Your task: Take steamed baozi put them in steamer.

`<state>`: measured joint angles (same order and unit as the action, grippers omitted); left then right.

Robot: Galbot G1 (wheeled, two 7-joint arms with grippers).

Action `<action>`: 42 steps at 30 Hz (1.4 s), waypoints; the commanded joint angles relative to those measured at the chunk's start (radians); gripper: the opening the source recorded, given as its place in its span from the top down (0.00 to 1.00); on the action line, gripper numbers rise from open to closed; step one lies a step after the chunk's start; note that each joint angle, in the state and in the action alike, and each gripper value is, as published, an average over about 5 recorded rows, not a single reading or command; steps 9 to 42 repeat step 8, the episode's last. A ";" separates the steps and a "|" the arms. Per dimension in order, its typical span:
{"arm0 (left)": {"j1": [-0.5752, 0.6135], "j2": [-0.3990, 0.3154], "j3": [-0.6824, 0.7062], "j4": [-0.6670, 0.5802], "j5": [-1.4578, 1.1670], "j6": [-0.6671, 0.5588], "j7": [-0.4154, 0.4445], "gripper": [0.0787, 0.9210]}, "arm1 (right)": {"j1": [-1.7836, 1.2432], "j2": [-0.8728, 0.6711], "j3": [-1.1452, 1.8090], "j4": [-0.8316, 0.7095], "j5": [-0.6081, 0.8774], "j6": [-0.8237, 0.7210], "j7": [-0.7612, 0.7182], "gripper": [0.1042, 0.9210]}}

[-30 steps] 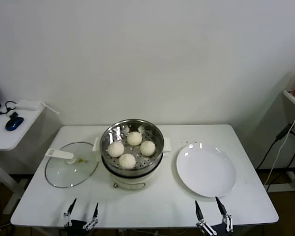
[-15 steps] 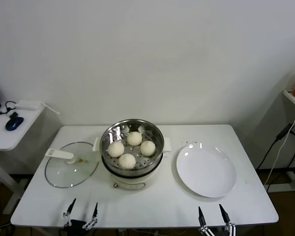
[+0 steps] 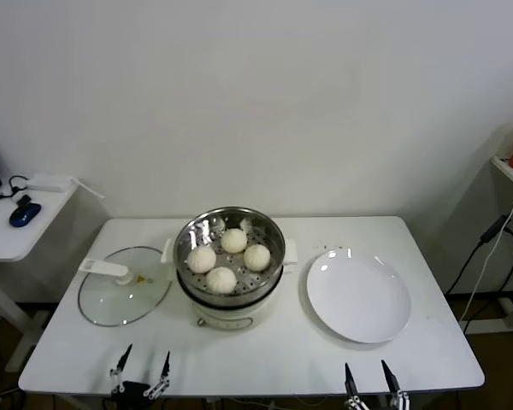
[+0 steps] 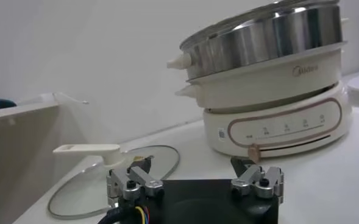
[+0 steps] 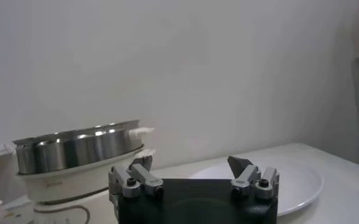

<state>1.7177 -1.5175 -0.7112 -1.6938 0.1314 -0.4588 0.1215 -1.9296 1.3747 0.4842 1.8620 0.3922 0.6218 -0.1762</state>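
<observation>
Several off-white steamed baozi (image 3: 221, 278) sit on the perforated tray inside the steamer (image 3: 230, 266), a shiny steel pot on a white base at the table's middle. My left gripper (image 3: 143, 363) hangs open and empty at the table's front edge, left of the steamer. At the front right my right gripper (image 3: 367, 374) stands open and empty, just in front of the plate. From the left wrist view the steamer (image 4: 270, 76) shows from the side, beyond the open left gripper (image 4: 194, 163). From the right wrist view the steamer (image 5: 75, 158) lies off to one side of the open right gripper (image 5: 191, 163).
A flat white plate (image 3: 358, 295) lies bare to the right of the steamer. The glass lid (image 3: 124, 291) with a white handle lies flat to its left. A side table (image 3: 17, 224) with a blue mouse stands at far left.
The right gripper has drawn back a little toward the table's front edge over the last second. Everything else stays as it was.
</observation>
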 commanded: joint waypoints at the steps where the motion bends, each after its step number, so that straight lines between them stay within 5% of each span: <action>1: 0.000 0.000 0.001 -0.003 -0.011 0.003 0.003 0.12 | -0.007 0.004 -0.001 -0.002 -0.003 0.001 0.004 0.12; 42: 0.001 0.000 0.001 -0.002 -0.012 0.003 0.002 0.12 | -0.008 0.003 0.000 -0.001 0.000 -0.001 0.005 0.12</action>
